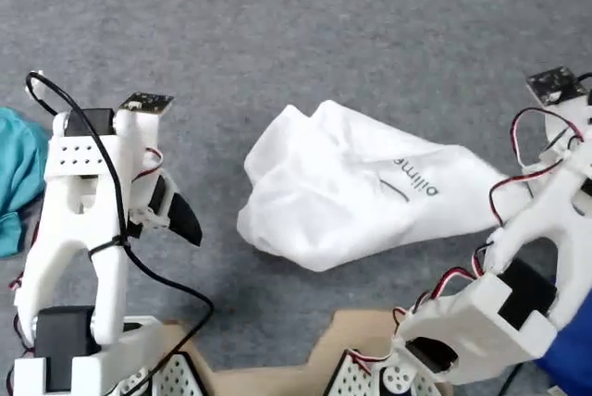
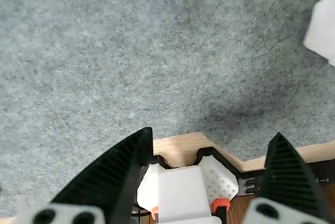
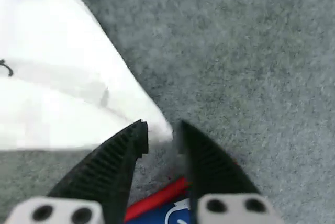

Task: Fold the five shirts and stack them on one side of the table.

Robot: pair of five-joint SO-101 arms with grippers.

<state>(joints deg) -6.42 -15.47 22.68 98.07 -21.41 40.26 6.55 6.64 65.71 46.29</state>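
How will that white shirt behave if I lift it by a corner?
The crumpled white cloth shirt probably hangs limp, given its soft folds. It looks thin, so likely light. The grey felt-like table cover may make it drag.

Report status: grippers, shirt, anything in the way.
Left gripper open over mat. Right gripper almost closed beside white shirt corner; shirt crumpled mid-table. Teal shirt aside, nothing blocking.

Holding the left gripper (image 2: 213, 136) spread wide and pointing downward, its arm arched forward from the base. Holding the right arm extended low, the right gripper (image 3: 161, 127) almost closed beside a white shirt (image 3: 63, 77) corner.
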